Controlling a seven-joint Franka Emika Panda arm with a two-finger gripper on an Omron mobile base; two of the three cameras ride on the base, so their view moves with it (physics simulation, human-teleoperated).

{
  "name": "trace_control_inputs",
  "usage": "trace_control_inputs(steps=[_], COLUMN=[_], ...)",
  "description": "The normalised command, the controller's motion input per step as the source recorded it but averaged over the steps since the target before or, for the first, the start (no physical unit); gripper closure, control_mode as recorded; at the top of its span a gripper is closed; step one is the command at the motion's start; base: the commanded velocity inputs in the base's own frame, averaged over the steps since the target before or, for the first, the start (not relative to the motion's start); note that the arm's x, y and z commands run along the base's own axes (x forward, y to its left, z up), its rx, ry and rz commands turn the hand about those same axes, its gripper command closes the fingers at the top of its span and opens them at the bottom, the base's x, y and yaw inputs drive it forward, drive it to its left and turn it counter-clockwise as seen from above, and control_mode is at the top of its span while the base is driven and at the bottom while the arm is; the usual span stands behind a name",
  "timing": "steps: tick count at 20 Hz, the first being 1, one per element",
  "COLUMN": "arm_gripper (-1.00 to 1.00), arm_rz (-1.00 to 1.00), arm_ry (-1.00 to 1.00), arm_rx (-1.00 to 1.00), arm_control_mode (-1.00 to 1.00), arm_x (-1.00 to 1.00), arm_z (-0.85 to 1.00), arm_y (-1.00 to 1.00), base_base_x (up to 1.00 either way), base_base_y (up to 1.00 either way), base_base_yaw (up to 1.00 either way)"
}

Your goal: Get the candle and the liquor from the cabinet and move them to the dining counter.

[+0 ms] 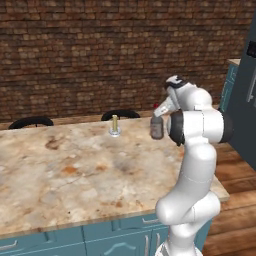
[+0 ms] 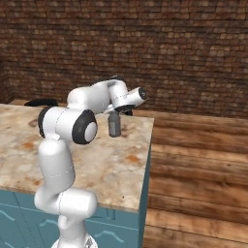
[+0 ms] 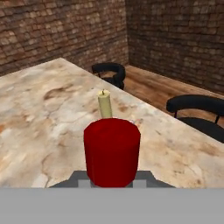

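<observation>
Two things matter here, and both are at the dining table (image 1: 75, 170). The candle (image 1: 115, 125) stands upright in its small pale holder on the marbled stone, toward the far edge, not far from a black stool (image 1: 120, 114) tucked in behind it. The liquor (image 1: 157, 127) is off to the candle's right, a dark bottle held upright by its neck under the robot's hand, and from the right base view its base sits at or just above the stone near the table's far right corner; I cannot tell whether it touches. The fingers (image 1: 159, 114) are closed on the bottle's top, just below the red cap (image 3: 112, 152), which looms large in the hand view with the candle (image 3: 104, 104) standing right behind it. A second black stool (image 1: 31, 122) sits further left along the far side. Beyond are a wooden floor (image 2: 198, 160) and a brick wall (image 1: 100, 50).
</observation>
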Motion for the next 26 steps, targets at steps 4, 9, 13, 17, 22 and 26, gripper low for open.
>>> trace_control_inputs(steps=[4,9,13,17,22,26], arm_gripper=[1.0,1.0,1.0,1.0,1.0,1.0], arm_rz=[0.0,0.0,0.0,0.0,0.0,0.0], arm_ry=[-0.2,-0.05,-0.01,0.0,0.0,-0.11], arm_rx=[0.0,0.02,0.01,0.0,0.01,0.01], arm_control_mode=[-1.0,-1.0,-1.0,-1.0,-1.0,-1.0], arm_x=[0.19,0.32,0.34,0.29,0.09,-0.02], arm_z=[-0.32,-0.35,-0.21,-0.2,-0.15,0.0], arm_y=[0.1,0.03,0.0,0.0,-0.05,-0.1], base_base_x=[0.0,0.0,0.0,0.0,0.0,0.0], base_base_y=[0.0,0.0,0.0,0.0,0.0,0.0], base_base_yaw=[0.0,0.0,0.0,0.0,0.0,0.0])
